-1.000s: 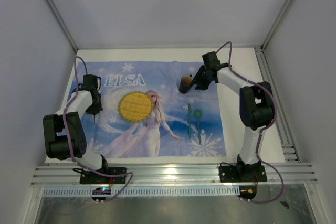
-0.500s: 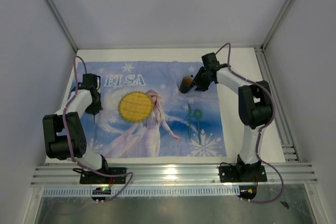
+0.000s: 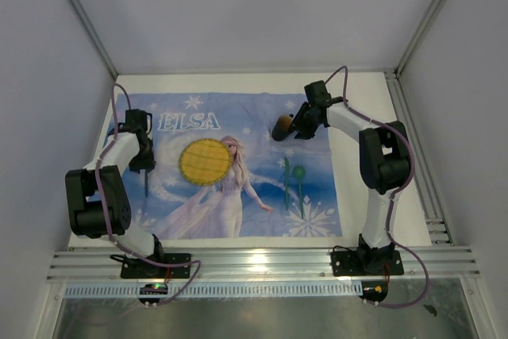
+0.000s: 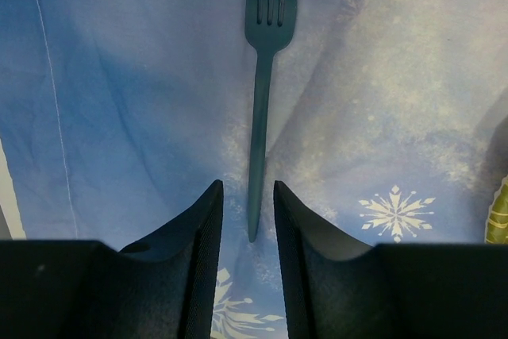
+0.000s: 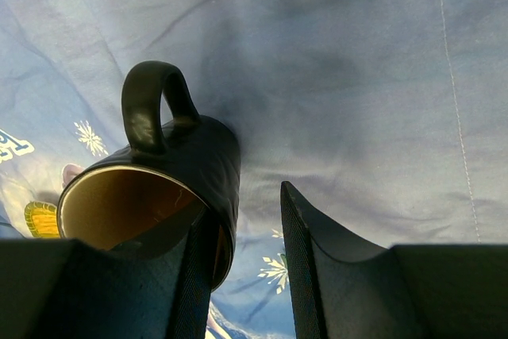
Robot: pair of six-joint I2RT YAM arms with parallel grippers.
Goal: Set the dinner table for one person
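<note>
Dinner table (image 3: 238, 83) is seen as a flat white surface framed by silver rails, and most of it is covered by a blue printed cloth (image 3: 198, 216) marked "ELSA". A round yellow plate (image 3: 205, 161) is laid on the cloth left of its middle. Well to the right of the plate, a long green utensil (image 3: 286, 182) and a green spoon (image 3: 299, 174) are laid side by side.

Near the cloth's left edge the left pincer (image 4: 248, 196) is held low over a dark fork (image 4: 263, 101), which lies flat on the cloth with its tines pointed away from the wrist. The jaws are parted a little. The end of the fork's handle is seen in the gap between them, with cloth showing on both sides, and nothing is gripped.

Toward the cloth's far right corner the right pincer (image 5: 246, 212) is set astride the wall of a dark mug (image 5: 198, 156) with a brownish inside. The mug is tilted, with its mouth turned toward the wrist camera. One finger is placed at the mouth and the other outside, where a strip of cloth is seen between finger and wall. The jaws are partly open, and whether the mug is borne by them cannot be told.
</note>
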